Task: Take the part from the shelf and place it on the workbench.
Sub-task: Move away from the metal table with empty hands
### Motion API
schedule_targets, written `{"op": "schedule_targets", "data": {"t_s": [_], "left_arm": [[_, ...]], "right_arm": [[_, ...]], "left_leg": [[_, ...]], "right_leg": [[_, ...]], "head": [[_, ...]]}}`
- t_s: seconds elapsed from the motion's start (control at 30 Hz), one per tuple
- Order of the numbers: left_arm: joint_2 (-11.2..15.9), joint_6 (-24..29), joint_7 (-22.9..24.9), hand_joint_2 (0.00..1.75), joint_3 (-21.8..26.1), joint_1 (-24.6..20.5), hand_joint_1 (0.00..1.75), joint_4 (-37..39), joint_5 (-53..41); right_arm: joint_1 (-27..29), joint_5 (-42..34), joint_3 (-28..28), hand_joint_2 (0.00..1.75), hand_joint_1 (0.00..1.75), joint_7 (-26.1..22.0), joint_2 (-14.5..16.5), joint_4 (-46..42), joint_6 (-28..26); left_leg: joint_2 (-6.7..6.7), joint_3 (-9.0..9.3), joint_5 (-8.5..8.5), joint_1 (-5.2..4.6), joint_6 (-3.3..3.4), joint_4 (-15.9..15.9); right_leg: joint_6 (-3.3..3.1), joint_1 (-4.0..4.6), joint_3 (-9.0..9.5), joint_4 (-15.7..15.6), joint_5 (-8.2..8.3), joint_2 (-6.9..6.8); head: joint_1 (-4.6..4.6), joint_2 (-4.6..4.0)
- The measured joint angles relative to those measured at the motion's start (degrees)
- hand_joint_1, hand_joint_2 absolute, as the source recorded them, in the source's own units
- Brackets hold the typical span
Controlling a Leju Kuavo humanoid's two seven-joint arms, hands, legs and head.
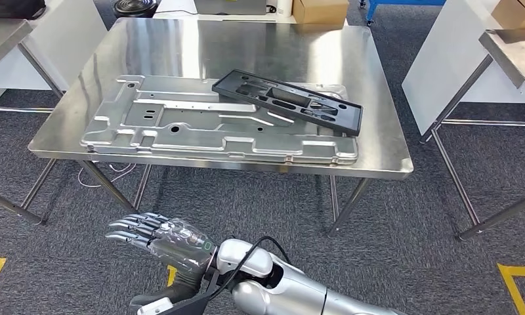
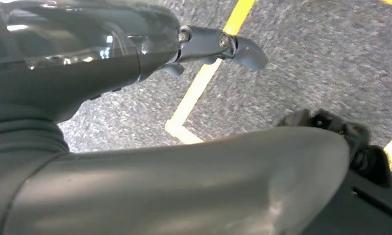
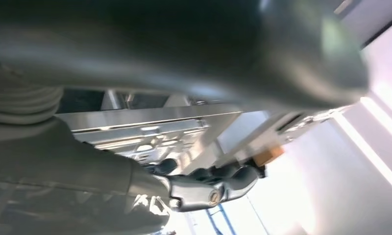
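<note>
- One black part (image 1: 287,102) lies flat on the workbench (image 1: 247,39), right of centre in the head view. It runs on a slant from upper left to lower right.
- The part rests on a large stamped metal panel (image 1: 181,125) that covers most of the near half of the bench top.
- The right hand (image 1: 158,237) hovers low in the lower left of the head view, over the carpet in front of the bench. Its fingers are stretched out and apart, and it grasps nothing.
- In the right wrist view, the bench edge (image 3: 150,120) shows beyond that hand (image 3: 135,186).
- The left hand (image 2: 174,181) hangs over grey carpet with yellow tape (image 2: 199,83). A finger (image 2: 218,41) is held straight out, and the hand is released, with nothing in it.
- A cardboard box (image 1: 319,10) sits on a white table past the far edge of the bench.
- Another metal table (image 1: 516,52) stands at the upper right.
</note>
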Motion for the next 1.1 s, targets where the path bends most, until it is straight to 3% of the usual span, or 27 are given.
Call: {"op": "schedule_targets", "data": {"t_s": [0.1,0.17,0.23,0.27,0.3,0.33,0.37,0.43,0.47,0.5,0.57,0.63,0.67,0.73,0.77,0.8,0.83,0.87,0.9,0.97,1.0,1.1], "left_arm": [[0.0,0.0,0.0,0.00,-0.1,0.1,0.00,0.0,-0.1],[0.0,0.0,0.0,0.00,-0.1,0.1,0.00,0.0,-0.1],[0.0,0.0,0.0,0.00,-0.2,0.2,0.00,0.0,-0.2],[0.0,0.0,0.0,0.00,-0.3,0.3,0.00,0.0,-0.3],[0.0,0.0,0.0,0.00,-0.3,0.4,0.00,0.0,-0.3],[0.0,0.0,0.0,0.00,-0.3,0.5,0.00,0.0,-0.3],[0.0,0.0,0.0,0.00,-0.3,0.5,0.00,0.0,-0.3],[0.0,0.0,0.0,0.00,-0.3,0.5,0.00,0.0,-0.4],[0.0,0.0,0.0,0.00,-0.3,0.4,0.00,0.0,-0.4],[0.0,0.0,0.0,0.00,-0.3,0.4,0.00,0.0,-0.4],[0.0,-0.1,0.0,0.00,-0.3,0.5,0.00,0.0,-0.4],[-0.1,-0.1,0.0,0.00,-0.3,0.6,0.00,0.0,-0.5],[-0.2,0.0,0.0,0.00,-0.4,0.6,0.00,0.0,-0.5],[-0.2,0.0,0.0,0.00,-0.4,0.6,0.00,0.0,-0.6],[-0.2,0.0,0.0,0.00,-0.4,0.6,0.00,0.0,-0.6],[-0.2,0.0,0.0,0.00,-0.4,0.7,0.00,0.0,-0.6],[-0.2,0.0,0.0,0.00,-0.4,0.7,0.00,0.0,-0.7],[-0.2,0.0,0.0,0.00,-0.4,0.7,0.00,0.0,-0.7],[-0.2,0.0,0.0,0.00,-0.4,0.7,0.00,0.0,-0.7],[-0.2,0.0,0.0,0.00,-0.4,0.7,0.00,0.0,-0.7],[-0.2,0.0,0.0,0.00,-0.4,0.7,0.00,0.0,-0.7],[-0.2,0.0,0.0,0.00,-0.4,0.7,0.00,0.0,-0.7]], "right_arm": [[-0.1,0.0,0.0,0.00,0.00,0.0,-0.1,0.0,0.1],[-0.1,0.1,0.0,0.00,0.00,0.1,-0.1,0.0,0.2],[0.0,0.2,0.0,0.00,0.00,0.1,-0.1,0.1,0.4],[0.0,0.2,0.0,0.00,0.00,0.2,-0.1,0.1,0.5],[0.1,0.2,0.0,0.00,0.00,0.2,-0.2,0.2,0.6],[0.1,0.2,0.0,0.00,0.00,0.3,-0.2,0.3,0.6],[0.1,0.3,0.0,0.00,0.00,0.4,-0.3,0.3,0.6],[0.1,0.3,0.0,0.00,0.00,0.5,-0.3,0.4,0.6],[0.1,0.4,0.0,0.00,0.00,0.5,-0.3,0.4,0.7],[0.1,0.4,0.0,0.00,0.00,0.5,-0.3,0.4,0.7],[0.1,0.4,0.0,0.00,0.00,0.5,-0.3,0.4,0.7],[0.1,0.5,-0.1,0.00,0.00,0.6,-0.4,0.4,0.7],[0.1,0.6,-0.1,0.00,0.00,0.7,-0.5,0.4,0.7],[0.3,1.0,-0.3,0.00,0.00,0.8,-0.7,0.5,0.6],[0.4,1.1,-0.4,0.00,0.00,0.8,-0.8,0.6,0.5],[0.5,1.2,-0.4,0.00,0.00,0.8,-1.0,0.7,0.5],[0.7,1.2,-0.5,0.00,0.00,0.8,-1.1,0.8,0.4],[0.7,1.3,-0.5,0.00,0.00,0.9,-1.2,0.9,0.4],[0.8,1.3,-0.5,0.00,0.00,0.9,-1.2,0.9,0.4],[0.8,1.3,-0.5,0.00,0.00,0.9,-1.1,0.9,0.4],[0.8,1.3,-0.5,0.00,0.00,0.9,-1.1,0.9,0.4],[0.9,1.4,-0.5,0.00,0.00,0.9,-1.1,1.0,0.4]], "left_leg": [[-0.02,-0.35,0.21,0.14,-1.02,0.1],[-0.05,-1.60,-2.97,0.20,-1.29,3.5],[-0.05,-3.70,-7.82,0.15,-1.35,10.8],[-0.05,-4.37,-9.23,0.13,-1.35,14.0],[-0.05,-4.25,-9.51,0.11,-1.32,15.6],[-0.05,-3.13,-8.74,0.06,-1.25,15.0],[-0.05,-0.97,-7.30,-0.02,-1.14,12.1],[-0.04,4.25,-5.29,-0.31,-0.80,3.9],[-0.05,6.01,-4.99,-0.49,-0.66,0.8],[-0.06,6.80,-5.12,-0.67,-0.53,-0.8],[-0.05,6.61,-4.95,-0.77,-0.09,-1.3],[0.09,5.97,-4.27,-0.53,0.80,-1.4],[0.17,5.51,-3.83,-0.37,1.25,-1.5],[0.21,4.32,-2.98,-0.33,1.68,-1.4],[0.22,3.70,-2.57,-0.32,1.67,-1.4],[0.23,3.11,-2.20,-0.30,1.61,-1.3],[0.24,2.55,-1.88,-0.26,1.51,-1.1],[0.23,2.06,-1.62,-0.19,1.36,-1.0],[0.20,1.65,-1.40,-0.11,1.16,-0.8],[0.15,0.98,-0.94,-0.11,0.55,-0.4],[0.14,0.77,-0.66,-0.16,0.17,-0.3],[0.13,0.44,0.00,-0.05,-0.96,-0.4]], "right_leg": [[-0.98,0.05,-0.75,-0.2,0.88,-0.03],[-1.79,-0.17,-1.54,-0.4,1.74,-0.17],[-2.29,-0.02,-2.50,-0.3,2.51,-0.23],[-2.42,0.10,-3.00,-0.3,2.89,-0.24],[-2.50,0.20,-3.48,-0.2,3.25,-0.24],[-2.52,0.27,-3.92,-0.2,3.57,-0.24],[-2.48,0.31,-4.28,-0.1,3.83,-0.23],[-2.23,0.40,-4.78,0.1,4.19,-0.23],[-2.00,0.46,-4.97,0.2,4.39,-0.25],[-1.71,0.51,-5.17,0.3,4.63,-0.27],[-1.14,0.57,-5.52,0.4,5.16,-0.29],[-0.56,0.49,-6.27,1.5,3.92,-0.23],[-0.30,0.39,-7.13,3.4,2.08,-0.21],[0.11,0.07,-9.69,10.4,-2.75,-0.19],[0.26,-0.07,-10.75,13.9,-4.36,-0.19],[0.40,-0.20,-11.07,16.0,-4.85,-0.19],[0.51,-0.32,-10.36,16.0,-4.21,-0.20],[0.58,-0.41,-8.58,13.8,-2.76,-0.20],[0.62,-0.48,-5.95,9.9,-1.10,-0.19],[0.51,-0.39,-1.37,2.5,0.43,-0.13],[0.40,-0.31,-0.29,0.4,0.48,-0.08],[-0.49,-0.07,-0.68,-0.2,0.78,-0.07]], "head": [[-0.30,0.00],[-1.01,0.00],[-1.97,0.00],[-2.31,0.00],[-2.50,0.00],[-2.68,0.00],[-2.86,0.00],[-3.16,0.00],[-3.24,0.00],[-3.30,0.00],[-3.26,0.00],[-3.22,0.00],[-3.04,0.00],[-2.35,0.00],[-1.95,0.00],[-1.62,0.00],[-1.33,0.00],[-1.08,0.00],[-0.82,0.00],[-0.30,0.00],[-0.19,0.00],[-0.54,0.00]]}}
